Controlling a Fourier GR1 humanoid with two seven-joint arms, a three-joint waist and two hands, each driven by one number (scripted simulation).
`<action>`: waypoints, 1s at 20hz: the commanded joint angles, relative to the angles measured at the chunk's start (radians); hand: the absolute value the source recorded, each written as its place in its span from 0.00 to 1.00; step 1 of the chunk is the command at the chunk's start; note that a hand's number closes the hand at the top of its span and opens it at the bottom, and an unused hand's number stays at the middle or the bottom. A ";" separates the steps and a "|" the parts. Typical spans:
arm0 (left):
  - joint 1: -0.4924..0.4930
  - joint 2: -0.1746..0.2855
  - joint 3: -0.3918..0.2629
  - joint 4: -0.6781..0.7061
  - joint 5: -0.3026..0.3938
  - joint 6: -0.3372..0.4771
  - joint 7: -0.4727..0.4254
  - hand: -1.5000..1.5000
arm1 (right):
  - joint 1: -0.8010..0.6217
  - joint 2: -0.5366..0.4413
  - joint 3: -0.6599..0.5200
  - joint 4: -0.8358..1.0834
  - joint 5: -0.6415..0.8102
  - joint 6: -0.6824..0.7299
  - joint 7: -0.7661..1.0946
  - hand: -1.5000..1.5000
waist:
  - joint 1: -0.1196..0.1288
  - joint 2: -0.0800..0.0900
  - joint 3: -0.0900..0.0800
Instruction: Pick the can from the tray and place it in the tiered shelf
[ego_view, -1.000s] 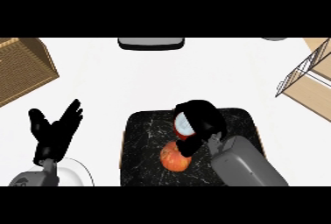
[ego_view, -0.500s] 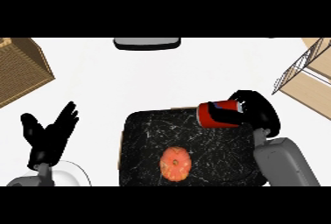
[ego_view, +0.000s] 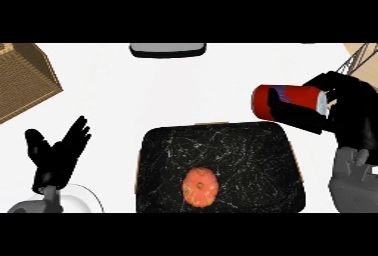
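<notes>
At the lower left edge, part of a white plate (ego_view: 80, 199) is seen on the counter (ego_view: 184, 90), with the grey left forearm rising beside it. Just above, the left hand (ego_view: 53, 152) is held open, its fingers spread and pointing up, with nothing in it.

A black, marbled tray (ego_view: 244, 147) is set in the lower middle of the counter. A round orange-red fruit (ego_view: 201, 186) is lying on its near half, a little left of centre. The rest of the tray is bare.

At the right edge, the grey right forearm is seen coming up past the tray's right side. The right hand (ego_view: 353, 117) is clamped on the can (ego_view: 284, 102), with dark fingers (ego_view: 299, 119) curled across its lower side. The red can, marked with blue, is tipped on its side, with its silvery end turned towards the palm. It is held off the tray, beyond the tray's far right corner, over the white counter.

Farther back, a woven basket (ego_view: 22, 77) is cut off by the left edge. A dark grey object (ego_view: 167, 49) is placed at the far middle. Part of the tiered shelf (ego_view: 359, 54), wire and pale wood, is visible in the far right corner, just beyond the right hand; whether they touch cannot be told.
</notes>
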 joint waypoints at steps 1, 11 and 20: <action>0.020 -0.009 -0.014 0.013 -0.019 0.016 0.033 0.50 | -0.063 -0.061 -0.059 -0.172 0.061 0.106 0.179 1.00 | 0.005 0.007 -0.010; 0.062 -0.038 -0.035 -0.010 -0.034 0.011 0.008 0.50 | -0.318 -0.200 -0.300 -0.181 -0.048 0.349 0.287 1.00 | 0.016 0.007 -0.011; -0.002 -0.014 -0.001 0.024 -0.011 -0.017 0.040 0.50 | -0.457 -0.384 -0.535 0.054 -0.159 0.385 0.129 1.00 | 0.019 0.013 -0.009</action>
